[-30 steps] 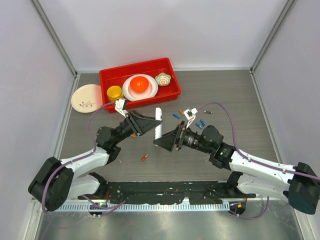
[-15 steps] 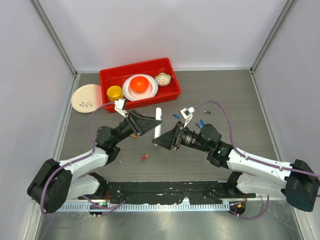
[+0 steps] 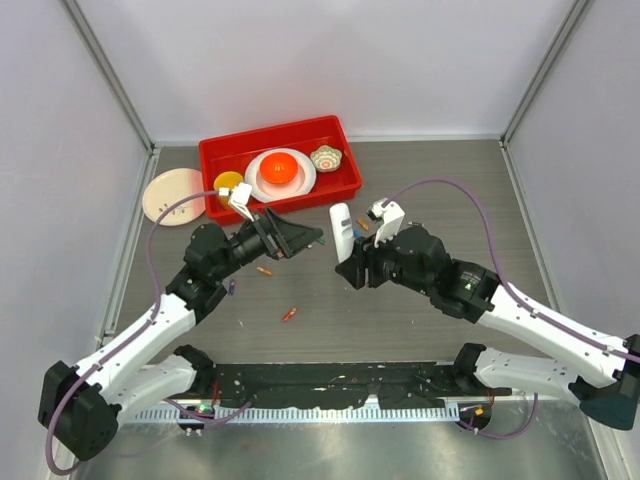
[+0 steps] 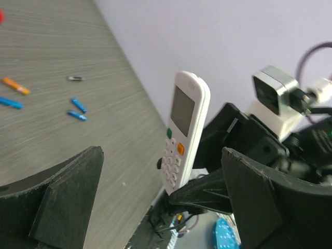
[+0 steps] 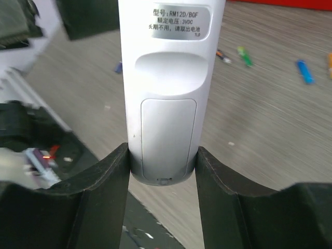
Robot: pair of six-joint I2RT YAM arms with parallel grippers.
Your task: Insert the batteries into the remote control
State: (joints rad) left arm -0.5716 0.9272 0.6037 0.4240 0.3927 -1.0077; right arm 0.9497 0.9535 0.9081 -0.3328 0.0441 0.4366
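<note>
Handover of the remote control (image 5: 166,78) is done: a second ago the left gripper (image 3: 298,238) pinched it while the right stood spread beside it; now the right gripper (image 3: 352,268) is clamped on its lower end, and the left has let go and is still near the remote, fingers spread wide and empty. The remote stands upright above the table's middle, keypad toward the left arm and back toward the right wrist, with the cover panel apparently still in place. The batteries (image 4: 79,105) lie loose on the table, some toward the far edge. Opening that cover looks like the next step.
</note>
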